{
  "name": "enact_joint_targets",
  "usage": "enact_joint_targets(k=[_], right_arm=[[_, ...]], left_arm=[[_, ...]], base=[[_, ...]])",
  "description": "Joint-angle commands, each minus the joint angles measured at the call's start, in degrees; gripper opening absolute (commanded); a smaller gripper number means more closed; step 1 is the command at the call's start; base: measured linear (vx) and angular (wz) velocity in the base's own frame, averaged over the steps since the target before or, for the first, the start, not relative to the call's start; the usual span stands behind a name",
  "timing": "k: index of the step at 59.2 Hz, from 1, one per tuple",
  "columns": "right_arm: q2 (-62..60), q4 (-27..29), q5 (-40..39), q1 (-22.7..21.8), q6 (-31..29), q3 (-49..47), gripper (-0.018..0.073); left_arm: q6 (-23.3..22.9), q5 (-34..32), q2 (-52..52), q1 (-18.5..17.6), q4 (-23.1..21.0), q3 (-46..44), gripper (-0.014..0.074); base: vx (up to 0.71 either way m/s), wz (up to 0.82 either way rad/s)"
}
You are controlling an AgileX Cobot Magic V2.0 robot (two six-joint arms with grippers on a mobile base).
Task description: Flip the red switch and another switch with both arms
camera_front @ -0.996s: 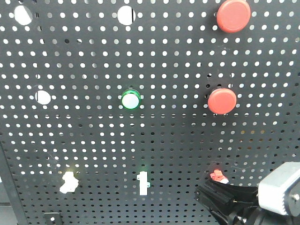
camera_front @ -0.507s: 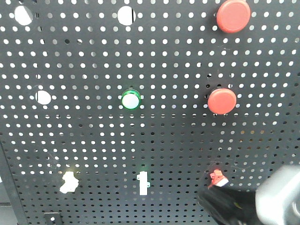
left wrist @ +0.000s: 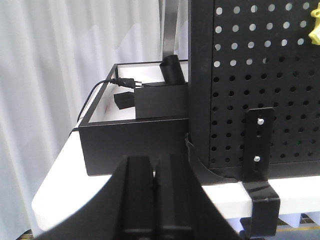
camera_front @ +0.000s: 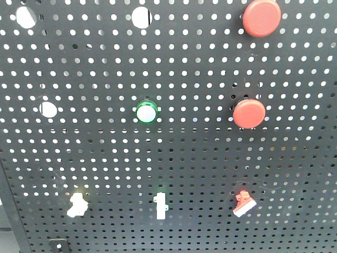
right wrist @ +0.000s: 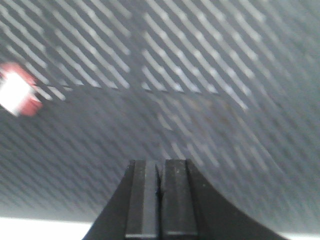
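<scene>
The red switch (camera_front: 244,204) sits low on the right of the black pegboard (camera_front: 200,161), its white paddle tipped down and to the left. The other switch (camera_front: 77,204), pale cream, is low on the left. Neither gripper shows in the front view. The right wrist view is blurred: my right gripper (right wrist: 159,172) is shut on nothing, and the red switch (right wrist: 17,95) lies far up and to its left. My left gripper (left wrist: 156,167) is shut and empty, low beside the board's left edge. The yellowish switch (left wrist: 315,27) peeks in at the top right corner.
A slim white upright switch (camera_front: 161,205) stands between the two toggles. Above are a green-ringed button (camera_front: 147,112) and two large red round buttons (camera_front: 249,113) (camera_front: 262,18). A black bracket (left wrist: 260,150) and a black open box (left wrist: 132,140) with a plug sit by the board's foot.
The right gripper, just under the red switch a second ago, has dropped out of the front view. The red switch's white paddle now shows more. The cream switch looks unchanged.
</scene>
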Motion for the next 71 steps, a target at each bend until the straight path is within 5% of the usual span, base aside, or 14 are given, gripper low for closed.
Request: enact_joint_targets(k=[1,8,71], right_arm=[[-3.9,0.3,-4.3,-0.9,-0.5,3.7,-0.0006],[-9.6,-0.1,4.0,-1.0,-0.5,4.8,-0.0006],[-9.0,0.1,4.4,-0.9,-0.4,5.0,-0.0006]], left_arm=[[-0.3,-4.5,-0.5,0.1,-0.1,1.0,0.0002],[-0.3,-4.5,-0.5,0.1,-0.1,1.0,0.0002],[-0.3,-4.5,-0.5,0.1,-0.1,1.0,0.0002]], base=[[0.00,0.00],[0.00,0.00],[0.00,0.00]])
